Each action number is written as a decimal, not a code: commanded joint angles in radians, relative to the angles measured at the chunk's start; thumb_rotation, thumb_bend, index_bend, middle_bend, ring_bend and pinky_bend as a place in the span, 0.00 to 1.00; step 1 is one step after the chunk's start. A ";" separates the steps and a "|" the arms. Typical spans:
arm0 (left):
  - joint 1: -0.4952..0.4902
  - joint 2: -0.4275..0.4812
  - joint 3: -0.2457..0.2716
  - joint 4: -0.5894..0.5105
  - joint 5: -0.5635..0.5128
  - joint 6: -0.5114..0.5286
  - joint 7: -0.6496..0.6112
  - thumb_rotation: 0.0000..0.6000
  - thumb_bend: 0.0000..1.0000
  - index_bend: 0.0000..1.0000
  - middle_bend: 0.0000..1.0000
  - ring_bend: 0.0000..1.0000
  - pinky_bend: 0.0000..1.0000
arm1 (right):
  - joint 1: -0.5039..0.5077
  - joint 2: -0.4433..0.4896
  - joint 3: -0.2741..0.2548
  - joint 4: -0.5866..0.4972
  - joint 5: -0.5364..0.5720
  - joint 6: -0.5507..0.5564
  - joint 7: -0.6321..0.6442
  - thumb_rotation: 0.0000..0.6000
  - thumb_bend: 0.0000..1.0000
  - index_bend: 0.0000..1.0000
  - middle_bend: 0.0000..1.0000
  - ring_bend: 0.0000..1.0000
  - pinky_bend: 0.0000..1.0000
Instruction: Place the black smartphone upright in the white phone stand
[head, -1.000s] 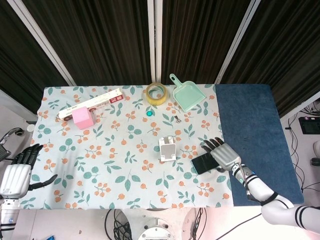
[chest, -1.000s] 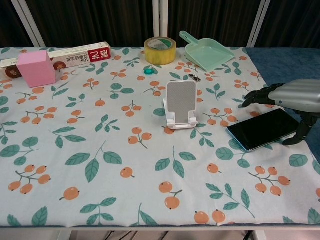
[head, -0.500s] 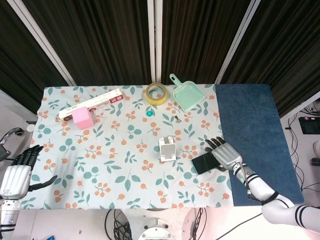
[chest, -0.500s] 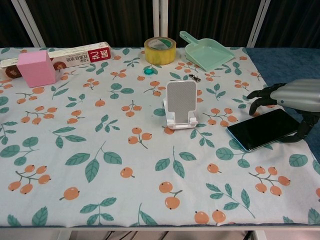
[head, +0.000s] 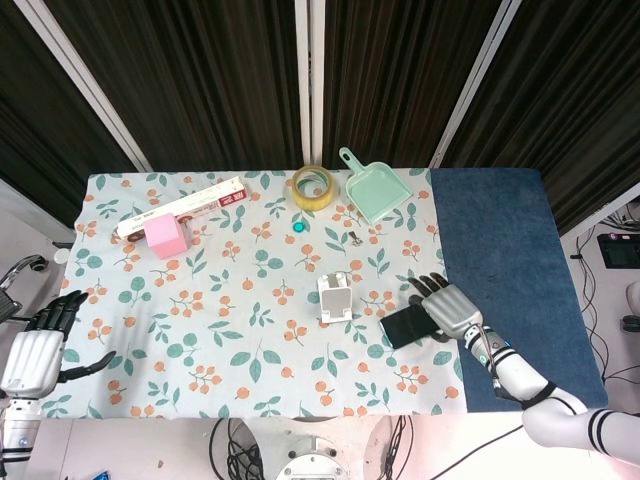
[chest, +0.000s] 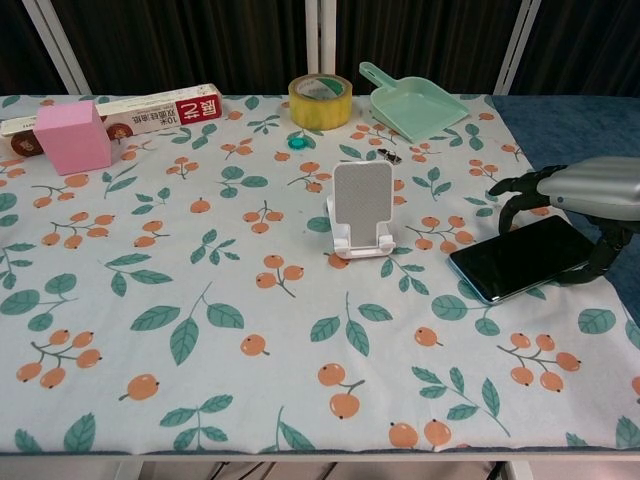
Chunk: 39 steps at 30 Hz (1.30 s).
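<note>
On the tablecloth (chest: 200, 300), black smartphone (chest: 520, 258) lies flat, screen glossy

- open cloth lies between the black smartphone (chest: 519, 259) and the white phone stand (chest: 362, 210).
- behind the stand sit a small metal clip (chest: 388, 155), possibly touching nothing, a green dustpan (chest: 415, 101) and a tape roll (chest: 320, 100).
</note>
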 joint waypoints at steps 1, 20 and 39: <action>0.000 0.000 0.000 -0.001 0.000 0.000 -0.001 0.36 0.10 0.09 0.09 0.10 0.21 | -0.001 0.010 0.002 -0.008 -0.015 0.005 0.037 1.00 0.18 0.48 0.00 0.00 0.00; 0.001 -0.006 0.002 0.002 -0.003 -0.005 -0.009 0.36 0.10 0.09 0.09 0.10 0.21 | -0.018 0.006 -0.005 0.023 -0.096 0.084 0.098 1.00 0.28 0.57 0.34 0.38 0.00; 0.008 -0.018 -0.003 0.023 -0.006 0.009 -0.029 0.36 0.10 0.09 0.09 0.10 0.21 | 0.012 0.137 0.109 -0.041 -0.223 0.307 -0.089 1.00 0.30 0.61 0.46 0.47 0.06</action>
